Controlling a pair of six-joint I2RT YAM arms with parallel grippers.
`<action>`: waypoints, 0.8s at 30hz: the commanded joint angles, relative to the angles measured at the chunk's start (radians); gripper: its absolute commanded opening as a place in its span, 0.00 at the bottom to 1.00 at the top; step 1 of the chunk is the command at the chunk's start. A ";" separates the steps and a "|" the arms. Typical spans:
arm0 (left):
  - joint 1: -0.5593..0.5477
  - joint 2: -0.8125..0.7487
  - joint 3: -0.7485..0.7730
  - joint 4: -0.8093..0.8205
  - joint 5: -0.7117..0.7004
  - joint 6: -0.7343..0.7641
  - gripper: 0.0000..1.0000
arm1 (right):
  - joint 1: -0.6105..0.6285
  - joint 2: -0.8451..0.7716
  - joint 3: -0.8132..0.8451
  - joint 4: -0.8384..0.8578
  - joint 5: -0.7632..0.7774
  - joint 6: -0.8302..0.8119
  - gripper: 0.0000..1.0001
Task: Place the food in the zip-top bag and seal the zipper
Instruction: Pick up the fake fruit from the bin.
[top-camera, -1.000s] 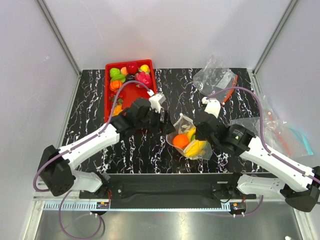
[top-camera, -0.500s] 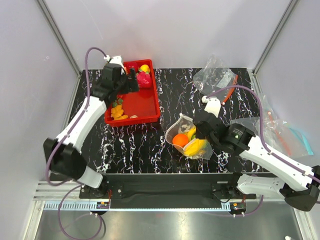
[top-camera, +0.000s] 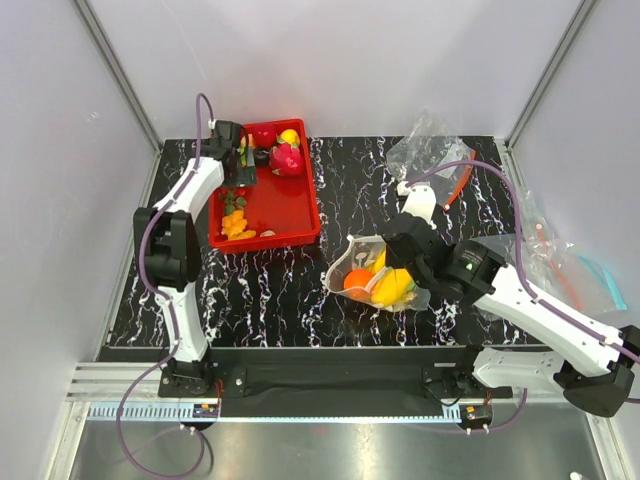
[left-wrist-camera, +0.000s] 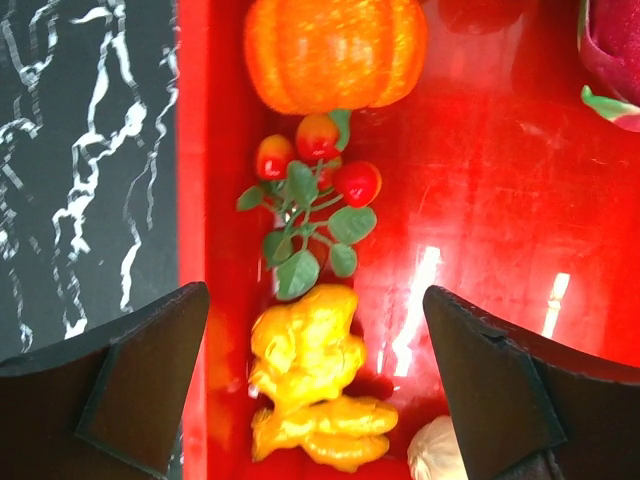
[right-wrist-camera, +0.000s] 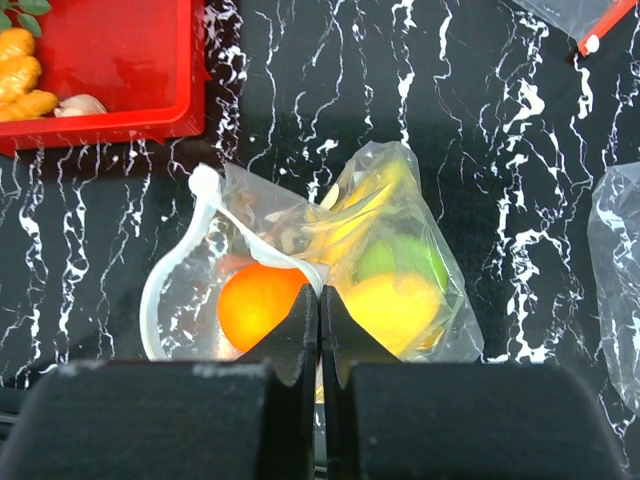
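While the left gripper (left-wrist-camera: 312, 300) hangs with its jaws spread wide and closed on nothing above the shiny red plastic tray (left-wrist-camera: 480, 200) at the far left of the black, white-veined marble tabletop (top-camera: 280, 290), the right gripper (right-wrist-camera: 320, 300) has its jaws pressed together on the mouth edge of the clear plastic zip-top bag (right-wrist-camera: 290, 205). The bag lies on the table near the middle, just in front of the tray's near right corner. Inside it sit the round orange (right-wrist-camera: 260, 305), the yellow oval fruit (right-wrist-camera: 390, 312), the green apple (right-wrist-camera: 402, 258) and the yellow banana bunch (right-wrist-camera: 350, 215), packed against one another. The thin whitish zipper (right-wrist-camera: 152, 290) curves away from the pinched spot in an open loop, so the bag's mouth gapes unsealed. Below the left gripper's black fingers (left-wrist-camera: 130, 390), the tray holds a ribbed orange toy pumpkin (left-wrist-camera: 335, 50), a sprig of small red tomatoes with green leaves (left-wrist-camera: 310, 200), a knobbly yellow ginger root (left-wrist-camera: 305, 370), a white garlic bulb (left-wrist-camera: 440, 450) and, at the edge of the wrist view, a pink dragon fruit (left-wrist-camera: 610, 50). A crumpled clear bag with an orange-red zipper (top-camera: 430, 155) lies at the table's far right.
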 joint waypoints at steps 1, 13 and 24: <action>0.003 0.047 0.098 0.004 0.009 0.033 0.94 | -0.002 -0.012 0.020 0.080 0.040 -0.020 0.00; 0.055 0.224 0.192 -0.063 0.094 -0.035 0.84 | -0.004 -0.035 0.002 0.091 0.054 -0.031 0.00; 0.072 0.253 0.189 -0.065 0.246 -0.041 0.12 | -0.002 -0.053 -0.015 0.082 0.046 -0.015 0.00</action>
